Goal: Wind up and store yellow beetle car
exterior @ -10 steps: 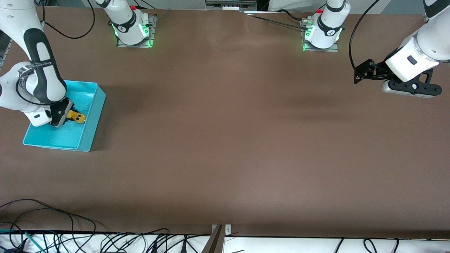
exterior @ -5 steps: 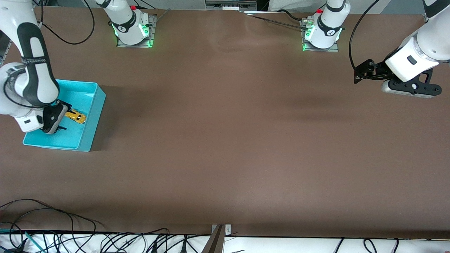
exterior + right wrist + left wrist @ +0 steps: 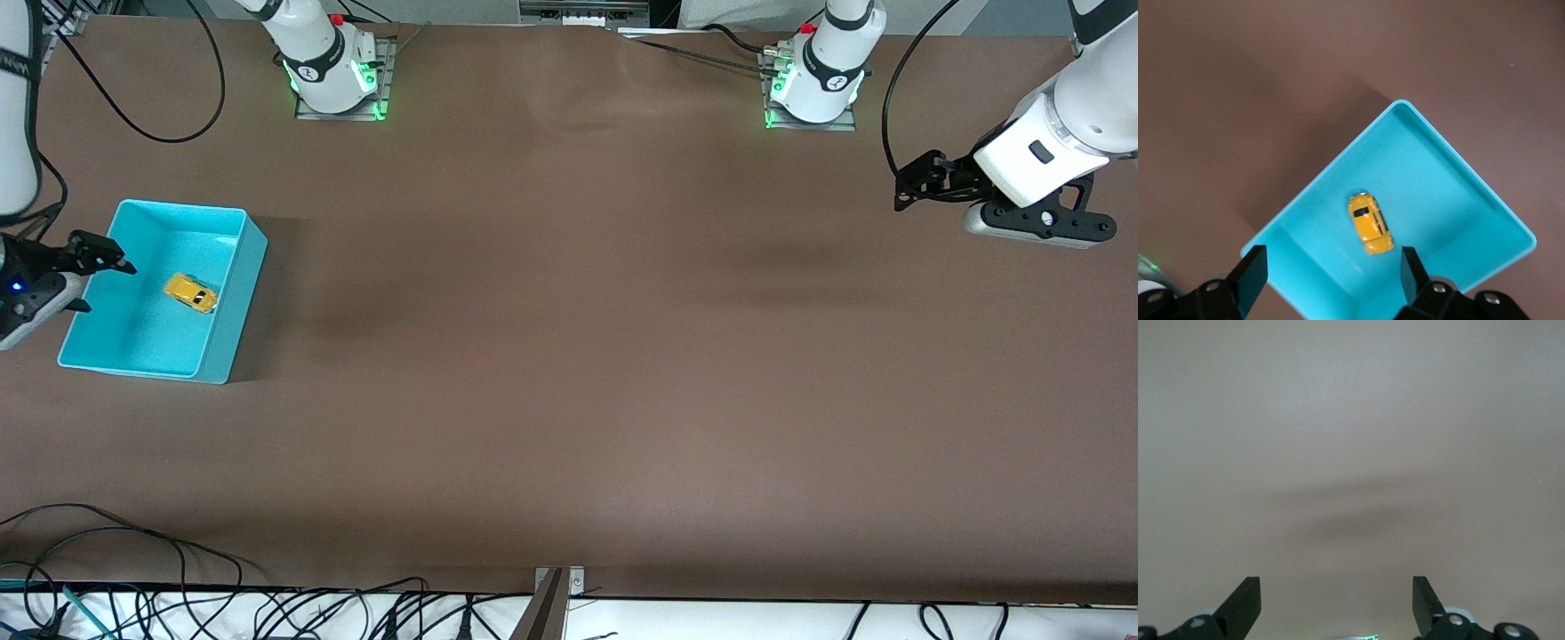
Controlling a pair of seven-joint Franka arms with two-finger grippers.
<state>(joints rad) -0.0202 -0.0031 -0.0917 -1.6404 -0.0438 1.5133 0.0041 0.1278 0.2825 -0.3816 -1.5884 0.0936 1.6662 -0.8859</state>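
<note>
The yellow beetle car point(image 3: 190, 292) lies on the floor of the turquoise bin point(image 3: 233, 302) at the right arm's end of the table. It also shows in the right wrist view point(image 3: 1371, 223), inside the bin point(image 3: 1441, 150). My right gripper point(image 3: 93, 271) is open and empty, raised over the bin's outer edge. In its wrist view the gripper point(image 3: 1331, 270) has its jaws wide apart. My left gripper point(image 3: 916, 182) is open and empty, held over bare table at the left arm's end; its wrist view shows the gripper point(image 3: 1337, 600) above brown table only.
The brown table point(image 3: 569, 356) stretches wide between the arms. The two arm bases point(image 3: 333, 76) point(image 3: 813, 84) stand along the edge farthest from the front camera. Loose cables point(image 3: 133, 569) lie along the nearest edge.
My right gripper let go of the car in the bin, opened, and rose away toward the bin's outer edge. The car stays in the bin. The left arm has not moved.
</note>
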